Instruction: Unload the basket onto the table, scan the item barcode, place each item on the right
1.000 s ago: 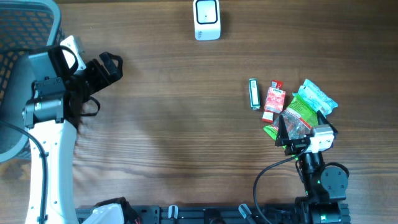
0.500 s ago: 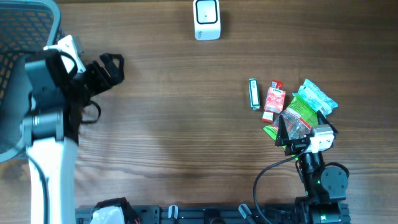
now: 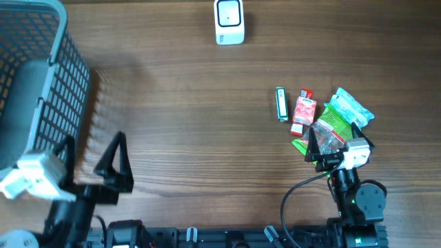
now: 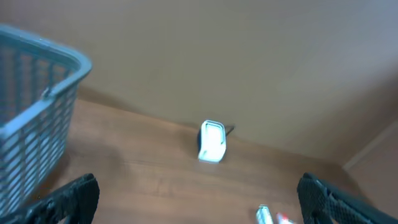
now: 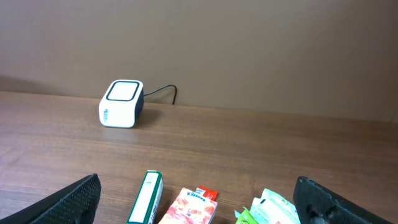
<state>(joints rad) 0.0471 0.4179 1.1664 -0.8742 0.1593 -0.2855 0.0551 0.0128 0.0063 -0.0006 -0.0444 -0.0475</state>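
The white barcode scanner [image 3: 229, 22] stands at the table's far edge; it also shows as a scanner [image 4: 211, 141] in the left wrist view and a scanner [image 5: 121, 103] in the right wrist view. The items lie in a cluster at the right: a slim green-and-white box [image 3: 281, 103], a red Kleenex pack [image 3: 303, 110], a green packet [image 3: 334, 120] and a pale teal packet [image 3: 353, 107]. My right gripper [image 3: 337, 141] hovers open over the cluster's near side, holding nothing. My left gripper [image 3: 89, 157] is open and empty at the front left, far from the items.
A grey-blue mesh basket [image 3: 41, 83] fills the left side, its basket rim [image 4: 43, 68] just left of my left gripper. The scanner's cable [image 5: 163, 91] trails behind it by the back wall. Bare wood lies between the basket and the items.
My left arm has swung from the far left beside the basket down to the table's front left edge, uncovering the basket. The right arm and the items have not moved.
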